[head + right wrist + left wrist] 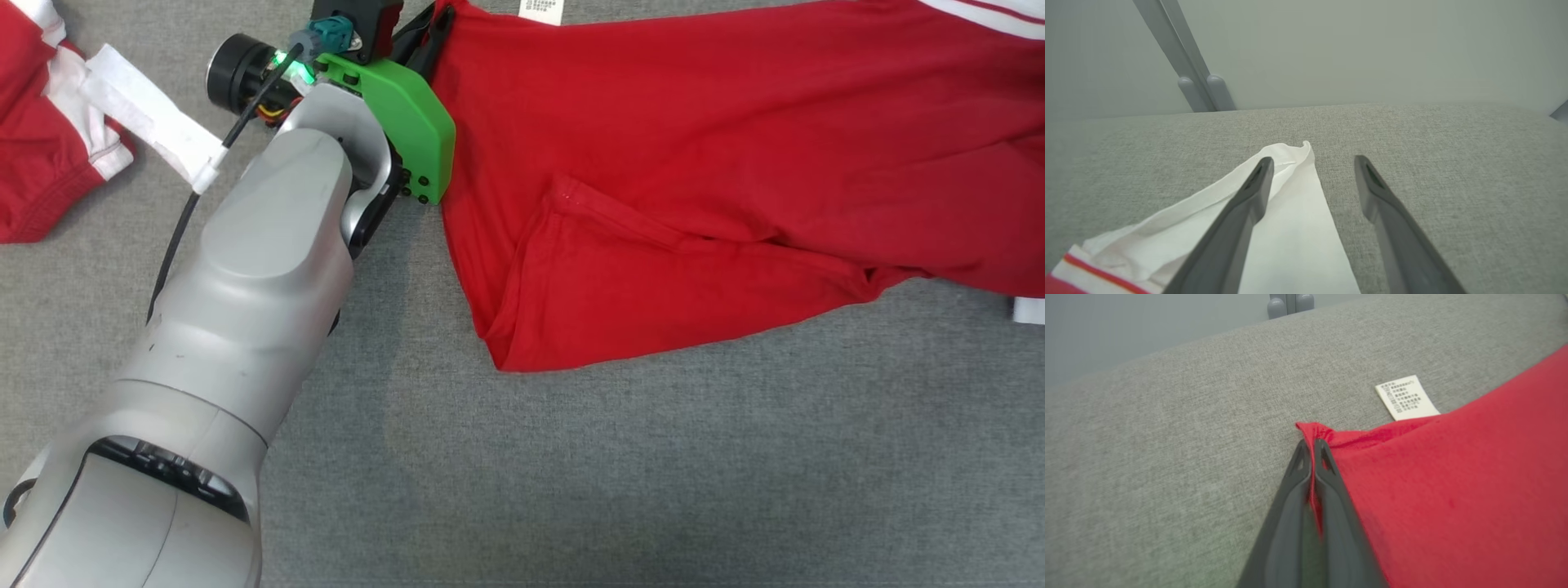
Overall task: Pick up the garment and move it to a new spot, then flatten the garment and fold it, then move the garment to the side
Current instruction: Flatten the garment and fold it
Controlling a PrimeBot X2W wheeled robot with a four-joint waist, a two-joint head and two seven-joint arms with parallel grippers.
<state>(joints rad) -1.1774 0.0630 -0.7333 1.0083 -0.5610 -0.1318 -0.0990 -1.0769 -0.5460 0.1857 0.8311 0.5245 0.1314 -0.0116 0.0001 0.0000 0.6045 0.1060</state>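
The red garment [735,163] lies spread over the upper right of the grey fabric surface [653,474], with a white care label [543,10] at its far edge. My left gripper [424,41] is shut on the garment's far-left corner. In the left wrist view, red cloth [1453,490] is pinched between the closed fingers of the left gripper [1311,443], and the label [1406,397] lies just beyond. My right gripper [1313,160] is open above a white cloth end [1290,228] with a red stripe; its left finger [1249,196] is over the cloth and nothing is held.
A separate heap of red and white cloth [49,131] lies at the upper left, with a white strip [151,114] running toward my left wrist. A white scrap [1030,310] shows at the right edge. Grey posts [1202,92] stand behind the surface's far edge.
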